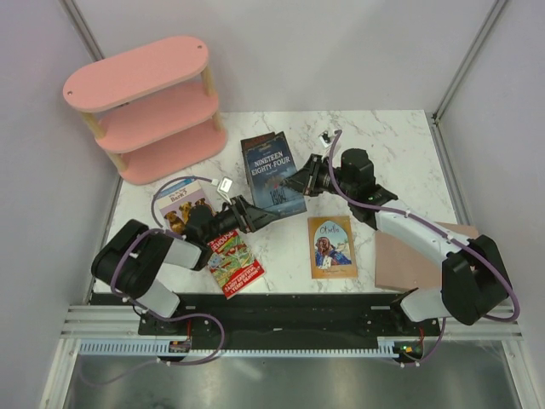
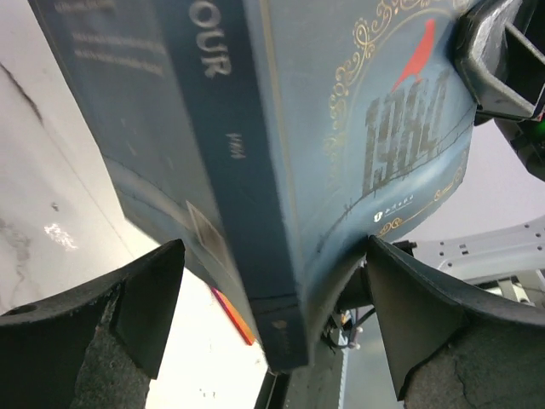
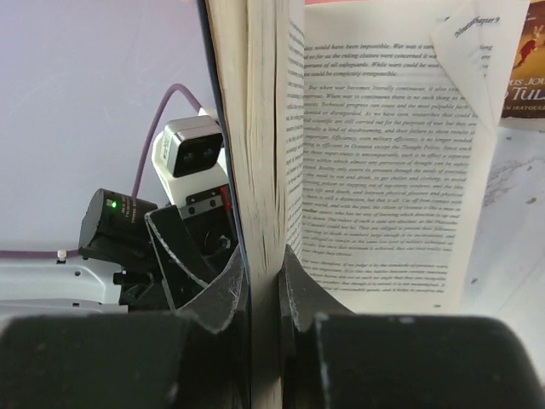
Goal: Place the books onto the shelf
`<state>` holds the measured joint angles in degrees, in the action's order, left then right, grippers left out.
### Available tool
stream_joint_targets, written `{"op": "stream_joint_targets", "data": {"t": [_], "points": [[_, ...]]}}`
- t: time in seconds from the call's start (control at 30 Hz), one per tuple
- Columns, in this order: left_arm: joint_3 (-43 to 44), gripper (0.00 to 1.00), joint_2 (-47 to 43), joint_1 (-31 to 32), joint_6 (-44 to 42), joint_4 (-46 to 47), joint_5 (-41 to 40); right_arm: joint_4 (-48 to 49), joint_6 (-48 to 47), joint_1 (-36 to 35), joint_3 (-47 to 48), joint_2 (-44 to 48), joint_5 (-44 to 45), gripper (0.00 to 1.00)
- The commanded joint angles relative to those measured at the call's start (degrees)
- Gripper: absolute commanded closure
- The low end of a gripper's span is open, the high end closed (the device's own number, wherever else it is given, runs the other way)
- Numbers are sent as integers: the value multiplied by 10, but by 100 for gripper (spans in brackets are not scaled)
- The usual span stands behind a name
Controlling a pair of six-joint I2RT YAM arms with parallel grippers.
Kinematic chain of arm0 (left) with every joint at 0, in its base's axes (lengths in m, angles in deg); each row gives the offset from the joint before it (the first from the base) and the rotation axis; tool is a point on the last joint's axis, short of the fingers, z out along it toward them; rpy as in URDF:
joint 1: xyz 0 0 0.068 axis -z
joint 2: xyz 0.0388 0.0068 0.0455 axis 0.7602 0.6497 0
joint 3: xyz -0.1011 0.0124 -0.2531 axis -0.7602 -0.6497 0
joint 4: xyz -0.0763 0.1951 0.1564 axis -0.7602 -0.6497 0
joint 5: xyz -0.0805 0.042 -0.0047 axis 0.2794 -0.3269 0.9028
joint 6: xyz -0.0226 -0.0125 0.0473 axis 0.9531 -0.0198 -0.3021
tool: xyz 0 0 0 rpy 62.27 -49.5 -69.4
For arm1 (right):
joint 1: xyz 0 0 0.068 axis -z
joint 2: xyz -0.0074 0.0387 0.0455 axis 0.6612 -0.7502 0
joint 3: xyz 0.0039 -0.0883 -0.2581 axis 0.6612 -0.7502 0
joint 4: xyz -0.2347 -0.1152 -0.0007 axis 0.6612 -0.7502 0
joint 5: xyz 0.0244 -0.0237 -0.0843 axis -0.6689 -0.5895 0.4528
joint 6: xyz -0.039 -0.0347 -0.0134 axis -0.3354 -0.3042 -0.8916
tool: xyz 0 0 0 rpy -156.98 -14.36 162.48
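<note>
The dark blue book "Nineteen Eighty Four" [image 1: 271, 175] is raised off the table near the middle. My right gripper [image 1: 310, 175] is shut on its right edge, its jaws clamping the cover and a wad of pages [image 3: 262, 170], while looser pages [image 3: 383, 170] hang open. My left gripper [image 1: 255, 213] is open at the book's near left corner. That spine corner [image 2: 281, 281] sits between its spread fingers [image 2: 128, 315] without either one touching it. The pink shelf [image 1: 145, 106] stands at the far left. The puppy book [image 1: 179, 203], the red book [image 1: 235, 266] and the orange-tan book [image 1: 331, 247] lie flat.
A plain brown board [image 1: 417, 256] lies at the right, under my right arm. A corner of a dark brown cover [image 3: 524, 94] shows beyond the open pages. White walls close in the table on three sides.
</note>
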<state>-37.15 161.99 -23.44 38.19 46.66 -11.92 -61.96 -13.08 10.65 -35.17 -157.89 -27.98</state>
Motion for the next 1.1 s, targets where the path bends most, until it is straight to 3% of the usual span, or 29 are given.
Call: {"op": "stream_joint_targets", "data": {"t": [0.0,0.03,0.07,0.13,0.17,0.23,0.43,0.5,0.53,0.63,0.87,1.0,1.07], "points": [[35,12,45,18,44,190,54,108,24,8,7,42,-25,100],[37,19,50,18,45,190,56,104,21,10,7,41,-26,100],[39,37,52,18,48,190,55,102,22,11,6,39,-27,100],[42,61,46,18,48,175,54,101,21,12,1,41,-28,100],[42,86,40,17,44,161,50,102,21,12,-2,40,-28,100],[42,98,19,17,33,133,42,100,19,13,-5,39,-27,100],[65,98,-83,17,-55,-79,27,50,-3,18,-6,31,-3,100],[87,98,-150,17,-92,-202,10,23,-11,21,-4,25,9,95],[96,98,-171,17,-129,-243,1,12,-18,24,-4,19,14,80],[145,98,-249,16,-199,-423,-42,-11,-29,31,-10,8,34,57],[314,98,-302,-34,-262,-679,-61,-20,-44,52,-51,33,60,42],[412,98,-286,-62,-287,-770,-41,-48,-64,57,-69,83,99,5],[466,98,-269,-84,-289,-805,-26,-57,-75,57,-82,94,114,2]]}}
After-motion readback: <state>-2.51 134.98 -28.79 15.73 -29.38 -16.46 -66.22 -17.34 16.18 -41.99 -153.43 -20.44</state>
